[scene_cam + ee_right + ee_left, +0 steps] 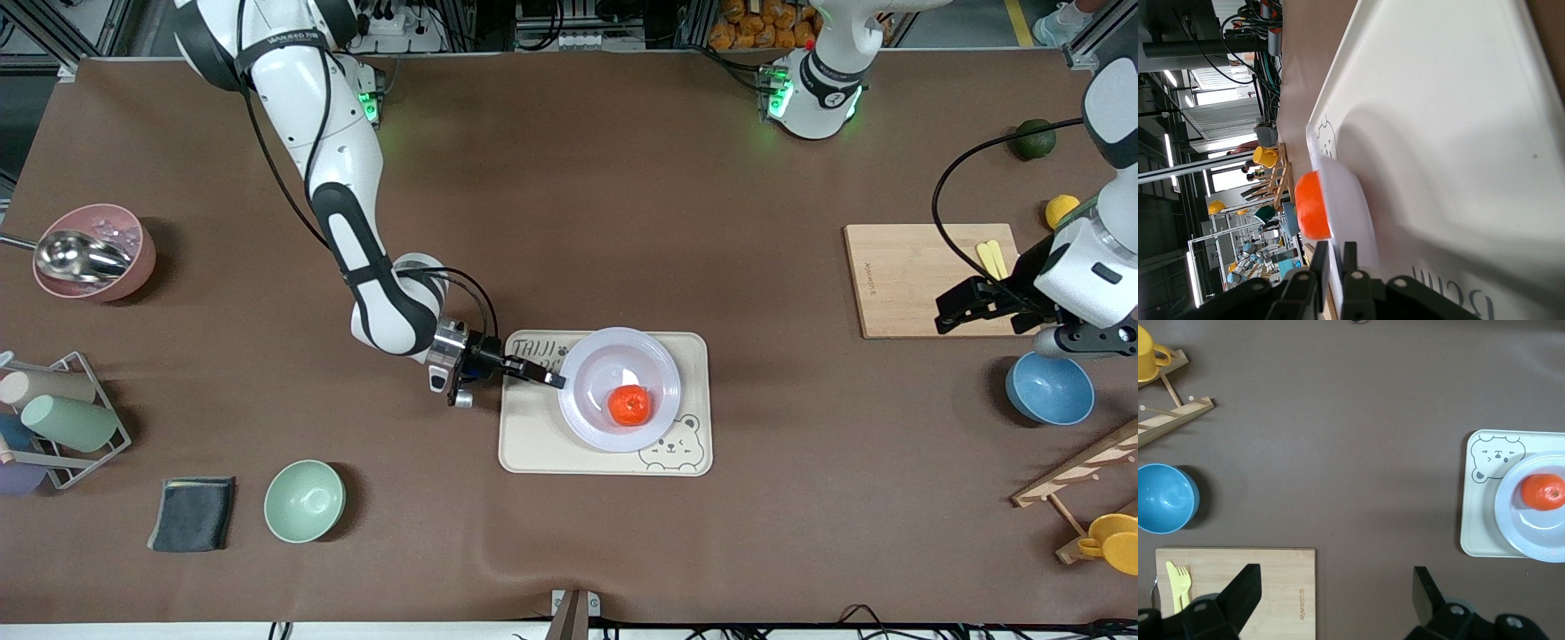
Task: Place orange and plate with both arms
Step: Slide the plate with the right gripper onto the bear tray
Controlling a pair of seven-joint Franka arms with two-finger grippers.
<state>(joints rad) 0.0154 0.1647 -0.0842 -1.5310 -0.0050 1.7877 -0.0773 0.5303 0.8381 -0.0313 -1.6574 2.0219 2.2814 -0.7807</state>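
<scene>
**Desk:** The right gripper – what has it got?

**Photographer:** Its two black fingers are almost together, pinched on the plate at the rim's nine o'clock, seen from the front camera. The left gripper waits with its jaws spread wide and holding nothing, over the near edge of the board.

**Desk:** Describe the plate.

**Photographer:** It is round, shallow, glossy and pale lavender, with a broad rim. It lies on a flat cream tray with rounded corners and a bear drawn at five o'clock. The plate covers part of the lettering.

**Desk:** And the orange?

**Photographer:** It is small, red-orange and dimpled. It sits in the plate's well, off centre toward five o'clock.

**Desk:** What lies around them?

**Photographer:** Brown cloth covers the table. The pale wooden board is at two o'clock from the tray, well apart, with a yellow fork on it. At the board's five o'clock is an empty blue bowl. An empty green bowl is at the tray's eight o'clock.
</scene>
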